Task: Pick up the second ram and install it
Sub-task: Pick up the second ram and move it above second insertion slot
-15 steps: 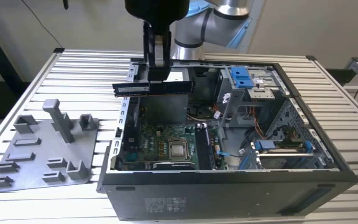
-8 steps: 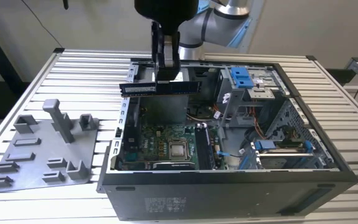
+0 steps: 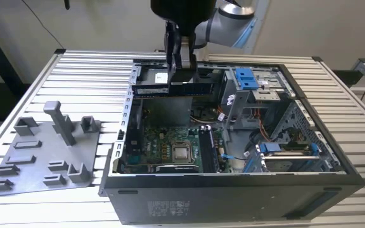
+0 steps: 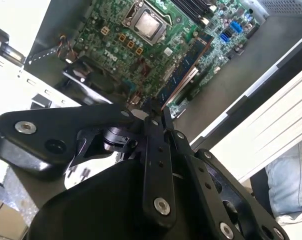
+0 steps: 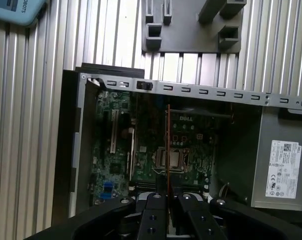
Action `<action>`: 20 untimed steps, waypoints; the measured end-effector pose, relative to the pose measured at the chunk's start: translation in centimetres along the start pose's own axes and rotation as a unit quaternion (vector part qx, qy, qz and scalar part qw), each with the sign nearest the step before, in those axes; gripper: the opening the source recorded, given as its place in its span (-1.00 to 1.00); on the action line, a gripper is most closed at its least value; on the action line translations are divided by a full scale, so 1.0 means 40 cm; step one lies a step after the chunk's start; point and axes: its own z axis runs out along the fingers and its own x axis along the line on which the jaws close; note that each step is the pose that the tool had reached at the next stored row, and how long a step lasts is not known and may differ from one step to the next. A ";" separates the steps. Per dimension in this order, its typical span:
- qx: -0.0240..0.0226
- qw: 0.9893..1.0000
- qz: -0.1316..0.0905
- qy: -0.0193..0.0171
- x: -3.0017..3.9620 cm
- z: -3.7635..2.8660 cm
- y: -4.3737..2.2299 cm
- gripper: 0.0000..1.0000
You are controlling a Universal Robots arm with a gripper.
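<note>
Dark-blue second ram [image 3: 152, 90] hangs clamped in our tool [image 3: 182, 78], high above the motherboard [image 3: 163, 138]; we judge any tilt in that grip could seat it askew and bend its contacts.

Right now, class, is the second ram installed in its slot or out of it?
Out. The fingers clamp the second ram in the air above the open computer case, clear of the motherboard below.

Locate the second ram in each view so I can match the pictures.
Exterior view: second ram held level by the tool above the open case.
First wrist view: edge-on, a thin line crossing the processor.
Second wrist view: slanted strip jutting from the tool.
Shared landmark: the silver processor.
</note>
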 end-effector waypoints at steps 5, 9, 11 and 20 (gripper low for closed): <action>0.000 1.000 0.000 0.000 0.002 -0.001 -0.026 -0.72; 0.000 1.000 0.000 0.000 0.003 -0.001 -0.042 -0.72; 0.000 1.000 0.000 0.000 0.004 -0.002 -0.052 -0.72; 0.000 1.000 0.000 0.000 0.006 -0.003 -0.084 -0.72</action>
